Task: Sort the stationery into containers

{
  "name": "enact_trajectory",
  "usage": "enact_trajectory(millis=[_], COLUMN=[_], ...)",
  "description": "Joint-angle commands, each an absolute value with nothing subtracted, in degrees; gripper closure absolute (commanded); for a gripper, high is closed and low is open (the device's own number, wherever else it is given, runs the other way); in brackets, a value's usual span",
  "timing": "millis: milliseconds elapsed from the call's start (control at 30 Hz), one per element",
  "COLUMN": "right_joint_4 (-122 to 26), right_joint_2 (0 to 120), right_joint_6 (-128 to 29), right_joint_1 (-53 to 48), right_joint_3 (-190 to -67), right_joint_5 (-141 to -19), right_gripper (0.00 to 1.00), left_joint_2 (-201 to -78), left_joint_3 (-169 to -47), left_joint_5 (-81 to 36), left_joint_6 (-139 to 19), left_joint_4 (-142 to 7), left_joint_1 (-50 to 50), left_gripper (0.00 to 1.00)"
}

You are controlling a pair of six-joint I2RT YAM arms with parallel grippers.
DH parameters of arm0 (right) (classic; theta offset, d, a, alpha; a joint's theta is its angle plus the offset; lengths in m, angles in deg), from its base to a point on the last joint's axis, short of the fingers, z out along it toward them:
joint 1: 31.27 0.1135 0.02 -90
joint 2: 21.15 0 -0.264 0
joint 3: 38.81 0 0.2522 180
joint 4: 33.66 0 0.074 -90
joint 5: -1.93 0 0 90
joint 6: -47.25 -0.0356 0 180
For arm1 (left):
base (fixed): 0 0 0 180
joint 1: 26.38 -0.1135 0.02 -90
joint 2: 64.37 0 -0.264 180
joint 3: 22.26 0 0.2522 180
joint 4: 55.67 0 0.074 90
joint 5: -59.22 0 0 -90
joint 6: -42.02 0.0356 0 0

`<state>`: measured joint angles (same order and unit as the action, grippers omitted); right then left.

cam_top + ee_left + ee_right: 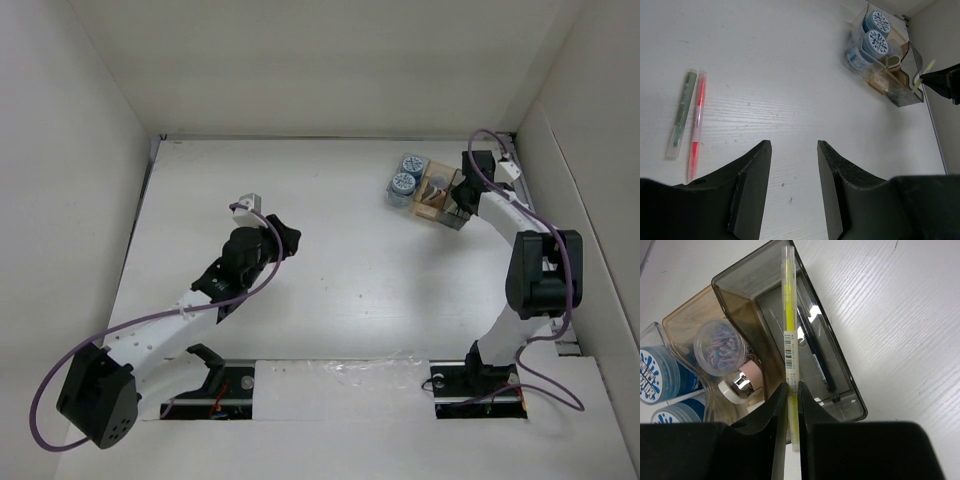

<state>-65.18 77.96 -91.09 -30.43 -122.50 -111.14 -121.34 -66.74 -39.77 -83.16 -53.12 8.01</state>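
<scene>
right gripper (792, 405) pinches the yellow pen (788, 315) over the smoky grey box (747, 267), where a dark pen (815, 355) lies. released this slanted, it may catch that box's rim and tumble out. left gripper (794, 150) is half-open and empty.

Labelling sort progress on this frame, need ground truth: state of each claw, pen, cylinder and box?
left claw: open, empty, above bare table
right claw: shut on yellow pen
yellow pen: gripped, over smoky box
dark pen: lying in smoky box
blue cylinders: upright in clear box
green pen: lying on table, unsorted
pink pen: lying beside green pen
</scene>
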Motion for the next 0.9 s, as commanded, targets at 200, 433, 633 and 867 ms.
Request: enact_trajectory(millis=[200, 433, 633, 867], right_joint_4=[-64.65, -65.18, -64.56, -62.45], right_joint_2=[80.89, 83.53, 82.31, 73.7], right_joint_6=[-91.88, -91.88, -92.5, -93.54], right_joint_1=[-30.48, -30.48, -31.53, -30.22], right_joint_3=[-128.33, -130.71, -128.51, -124.3], right_joint_5=[-113.21, -112.59, -110.05, -106.98], right_gripper=[1.0, 0.91, 0.57, 0.54], left_joint_2=[-123.16, -123.78, -126.59, -130.63], left_joint_3=[-66.95, -67.48, -69.5, -72.57], left_joint_5=[-39.21, -39.83, -43.42, -48.53], left_joint_6=[-82.96, -82.96, -82.96, -82.96], left_joint_4=[-49.92, -49.92, -53.25, -57.83], left_joint_1=[7.99, 7.99, 7.99, 7.99], left_gripper=[0.62, 0.62, 0.62, 0.63])
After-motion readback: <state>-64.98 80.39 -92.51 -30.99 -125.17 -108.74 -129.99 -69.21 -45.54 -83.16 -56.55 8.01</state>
